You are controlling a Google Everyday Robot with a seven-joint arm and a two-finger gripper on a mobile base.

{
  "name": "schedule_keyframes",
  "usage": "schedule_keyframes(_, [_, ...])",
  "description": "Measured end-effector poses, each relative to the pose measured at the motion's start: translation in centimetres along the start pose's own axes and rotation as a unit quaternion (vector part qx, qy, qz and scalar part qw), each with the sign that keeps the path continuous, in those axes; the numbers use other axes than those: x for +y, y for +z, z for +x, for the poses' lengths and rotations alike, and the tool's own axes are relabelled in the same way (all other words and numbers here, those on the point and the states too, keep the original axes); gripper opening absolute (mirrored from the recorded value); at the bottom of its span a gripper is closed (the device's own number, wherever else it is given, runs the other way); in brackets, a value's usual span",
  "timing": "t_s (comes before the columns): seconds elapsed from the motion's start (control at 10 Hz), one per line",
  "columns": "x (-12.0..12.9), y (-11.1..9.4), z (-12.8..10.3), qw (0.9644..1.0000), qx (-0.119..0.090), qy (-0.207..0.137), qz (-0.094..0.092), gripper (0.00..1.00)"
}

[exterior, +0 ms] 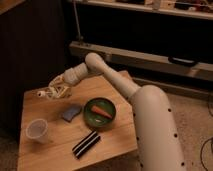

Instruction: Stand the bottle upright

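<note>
A small slim pale bottle with a white cap [43,93] is at the back left of the wooden table [55,150]. It is roughly on its side at the tip of my gripper. My gripper [54,91] reaches in from the right and is right against the bottle. I cannot tell whether the bottle is held or only touched.
A translucent whitish cup [37,130] stands at the front left. A blue sponge [71,112] lies mid-table beside a green bowl [90,118] that holds an orange piece [102,111]. A black striped packet [86,144] lies near the front edge. A dark cabinet stands behind.
</note>
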Motion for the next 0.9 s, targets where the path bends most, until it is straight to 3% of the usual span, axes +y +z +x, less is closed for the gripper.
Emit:
schedule_keyframes(0.6, [1.5, -1.8, 2.9, 0.996, -0.036, 0.057, 0.059, 0.0])
schedule_keyframes(0.9, [1.8, -2.6, 3.4, 0.9931, -0.038, 0.072, 0.084, 0.0])
